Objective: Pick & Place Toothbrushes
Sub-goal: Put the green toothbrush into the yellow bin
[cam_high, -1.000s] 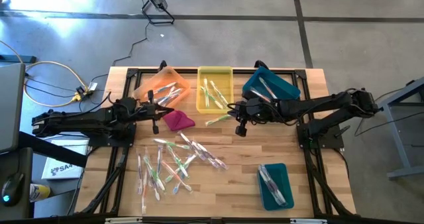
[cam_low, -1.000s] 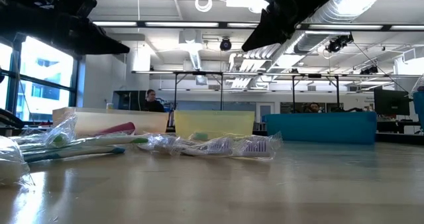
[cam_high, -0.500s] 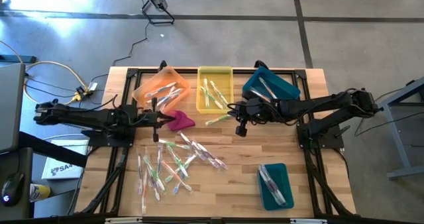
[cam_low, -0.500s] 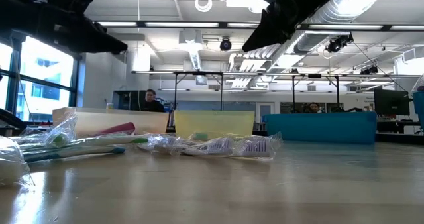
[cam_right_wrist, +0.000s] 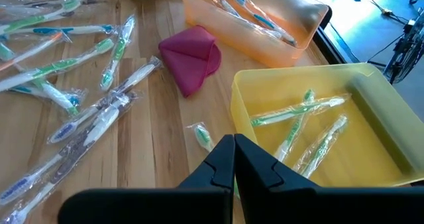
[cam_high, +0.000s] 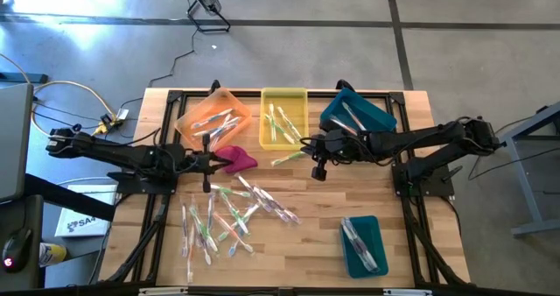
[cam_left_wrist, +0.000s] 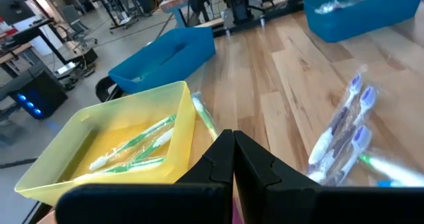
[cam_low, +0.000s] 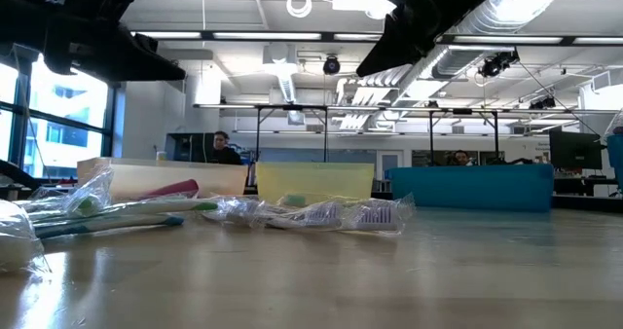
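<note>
About a dozen toothbrushes (cam_high: 223, 215) lay scattered on the bench (cam_high: 315, 235), most of them just in front of the magenta cloth (cam_high: 234, 158), with more inside the yellow bin (cam_high: 284, 116) behind and to the right of that cloth. The left end effector (cam_high: 208, 160) hung beside the cloth on its left, fingers pressed together and holding nothing. The right end effector (cam_high: 317, 166) hung to the cloth's right, near a lone toothbrush (cam_high: 289, 159), fingers likewise together and empty.
</note>
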Robot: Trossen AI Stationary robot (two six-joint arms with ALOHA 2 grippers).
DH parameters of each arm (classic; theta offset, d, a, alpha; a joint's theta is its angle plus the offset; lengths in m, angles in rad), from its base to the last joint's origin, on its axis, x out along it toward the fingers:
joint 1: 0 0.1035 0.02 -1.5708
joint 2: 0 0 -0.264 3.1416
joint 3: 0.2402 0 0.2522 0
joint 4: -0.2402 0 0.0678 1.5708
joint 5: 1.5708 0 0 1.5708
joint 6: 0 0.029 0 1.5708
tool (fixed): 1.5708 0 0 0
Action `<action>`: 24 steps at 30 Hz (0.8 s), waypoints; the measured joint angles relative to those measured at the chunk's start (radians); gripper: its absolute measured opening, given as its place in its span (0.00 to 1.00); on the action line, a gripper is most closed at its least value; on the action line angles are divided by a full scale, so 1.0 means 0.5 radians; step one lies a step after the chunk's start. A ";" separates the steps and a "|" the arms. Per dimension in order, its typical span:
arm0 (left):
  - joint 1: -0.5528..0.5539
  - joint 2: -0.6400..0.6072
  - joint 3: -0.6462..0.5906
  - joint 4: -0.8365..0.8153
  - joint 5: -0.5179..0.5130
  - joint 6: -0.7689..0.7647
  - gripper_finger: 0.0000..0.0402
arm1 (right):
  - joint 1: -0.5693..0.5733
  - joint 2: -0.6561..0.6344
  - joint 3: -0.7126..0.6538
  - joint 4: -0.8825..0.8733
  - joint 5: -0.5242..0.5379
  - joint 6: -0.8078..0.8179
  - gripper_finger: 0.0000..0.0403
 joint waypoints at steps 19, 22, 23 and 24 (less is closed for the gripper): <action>0.000 0.056 0.212 -0.359 0.044 0.119 0.00 | 0.000 0.000 0.000 -0.016 0.001 -0.005 0.01; 0.000 0.173 0.409 -0.690 0.042 0.138 0.00 | 0.000 0.000 0.000 -0.016 0.001 -0.004 0.01; 0.000 0.232 0.474 -0.783 0.040 0.138 0.00 | 0.000 0.000 0.000 -0.016 0.001 0.002 0.01; 0.000 0.291 0.531 -0.866 0.038 0.138 0.00 | 0.000 0.000 0.000 -0.016 0.001 0.005 0.01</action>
